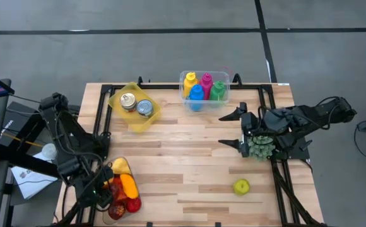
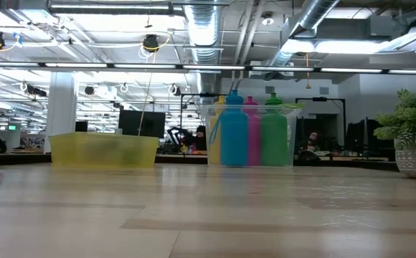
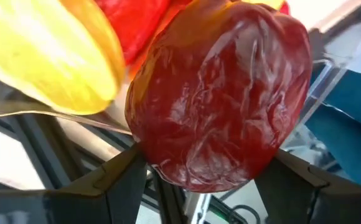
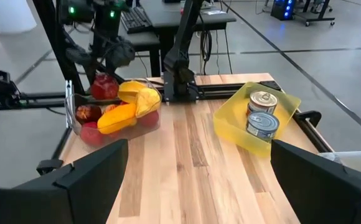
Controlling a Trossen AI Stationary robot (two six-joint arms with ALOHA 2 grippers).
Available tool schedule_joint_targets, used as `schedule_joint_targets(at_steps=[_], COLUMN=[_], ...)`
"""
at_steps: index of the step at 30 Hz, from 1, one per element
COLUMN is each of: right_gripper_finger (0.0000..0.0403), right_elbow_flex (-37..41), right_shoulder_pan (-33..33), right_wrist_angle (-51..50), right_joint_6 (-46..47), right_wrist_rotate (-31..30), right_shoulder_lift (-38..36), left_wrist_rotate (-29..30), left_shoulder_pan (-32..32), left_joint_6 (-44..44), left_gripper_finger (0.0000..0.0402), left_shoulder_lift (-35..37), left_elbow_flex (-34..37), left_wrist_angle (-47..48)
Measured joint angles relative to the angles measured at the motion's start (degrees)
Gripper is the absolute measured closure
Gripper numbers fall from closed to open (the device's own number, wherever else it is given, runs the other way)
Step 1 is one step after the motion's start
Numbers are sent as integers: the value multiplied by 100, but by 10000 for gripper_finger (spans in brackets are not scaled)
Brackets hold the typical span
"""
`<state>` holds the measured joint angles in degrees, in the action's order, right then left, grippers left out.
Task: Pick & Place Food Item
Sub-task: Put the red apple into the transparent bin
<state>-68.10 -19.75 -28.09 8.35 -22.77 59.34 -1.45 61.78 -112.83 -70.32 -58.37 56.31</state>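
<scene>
Two cans (image 1: 136, 104) sit in a yellow tray (image 1: 117, 98), four bottles (image 1: 203, 88) in a clear tub (image 1: 185, 80), and one green apple (image 1: 241, 186) lies alone at the table's five o'clock. The left gripper (image 3: 196, 186) clamps a dark red, glossy, wrinkled apple (image 3: 221, 93) between its fingers, over the fruit bin (image 4: 75, 115) at seven o'clock. The right gripper (image 1: 238, 129) hangs released at three o'clock.

A dark red apple (image 3: 218, 99) shines beside yellow fruit (image 3: 50, 53). At twelve o'clock, blue, pink, green and yellow bottles (image 1: 203, 88); at ten, silver cans (image 1: 136, 104) in a yellow tray (image 1: 117, 99).
</scene>
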Motion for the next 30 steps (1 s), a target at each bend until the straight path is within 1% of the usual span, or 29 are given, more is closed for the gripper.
schedule_joint_targets(at_steps=[6, 11, 14, 21, 30], right_gripper_finger=[21, 21, 21, 21, 21], right_elbow_flex=[0, 0, 0, 0, 0], right_shoulder_pan=[0, 0, 0, 2, 2], right_wrist_angle=[-10, -17, -16, -16, -21], right_joint_6=[77, 78, 78, 76, 69], right_wrist_rotate=[-1, -1, -1, -1, -1], right_shoulder_lift=[-1, -1, -1, -1, -1], left_wrist_rotate=[-87, -806, -1001, -824, -804], left_shoulder_pan=[-2, -2, -3, -114, -121], left_joint_6=[20, 261, 265, 266, 238], left_gripper_finger=[150, 150, 150, 136, 113], left_shoulder_lift=[-186, -468, -596, -632, -575], left_elbow_flex=[0, 0, 0, 2, 2], left_wrist_angle=[154, 178, 155, 115, 89])
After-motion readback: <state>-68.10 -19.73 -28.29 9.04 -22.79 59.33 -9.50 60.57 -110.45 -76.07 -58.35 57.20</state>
